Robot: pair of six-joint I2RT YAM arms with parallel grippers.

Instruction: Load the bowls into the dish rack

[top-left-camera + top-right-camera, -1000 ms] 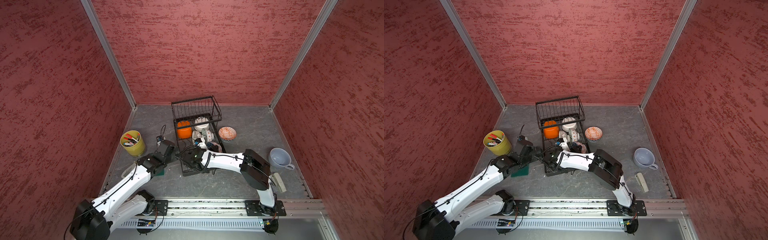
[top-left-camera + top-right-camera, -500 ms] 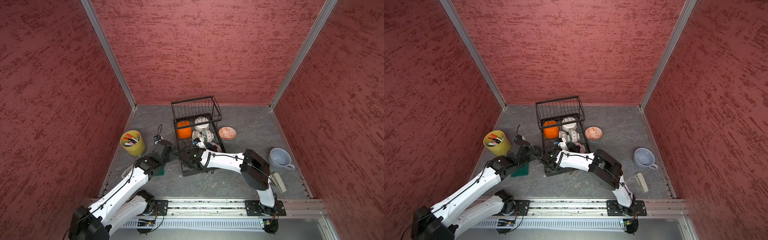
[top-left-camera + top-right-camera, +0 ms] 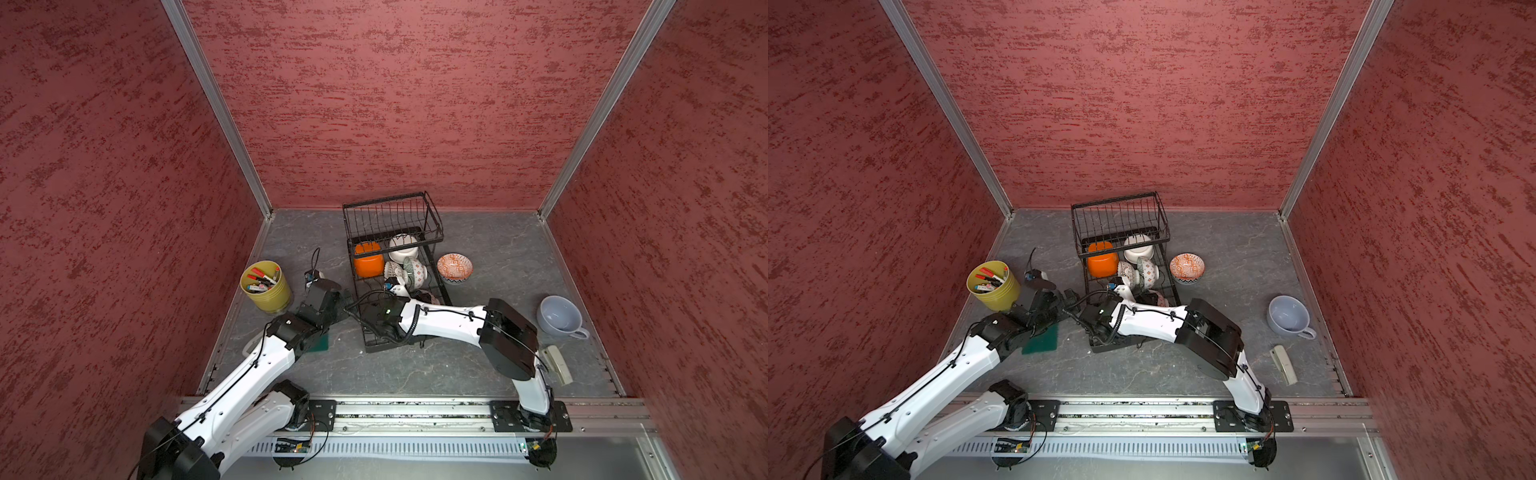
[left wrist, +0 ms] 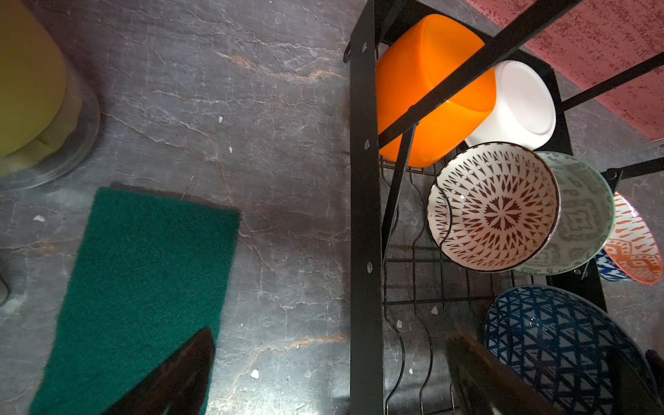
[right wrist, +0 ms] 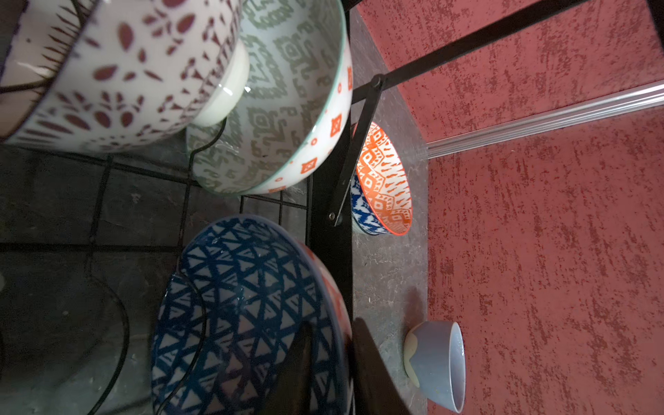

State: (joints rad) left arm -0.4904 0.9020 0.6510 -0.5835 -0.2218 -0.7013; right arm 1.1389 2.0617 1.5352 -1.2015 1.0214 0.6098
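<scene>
The right claw, grip indeterminate, straddled the blue bowl, fifth in the dish rack; one orange-patterned bowl lay outside on the desk.

Top views: bright, even overhead light, sharp throughout; soft short shadows on grey surface. Left wrist view: orange bowl glowing, near overexposed; fingers dark, blurred. Right wrist view: dish rack interior dim; nearest red-patterned bowl out of focus; small glints on blue lattice bowl.
</scene>
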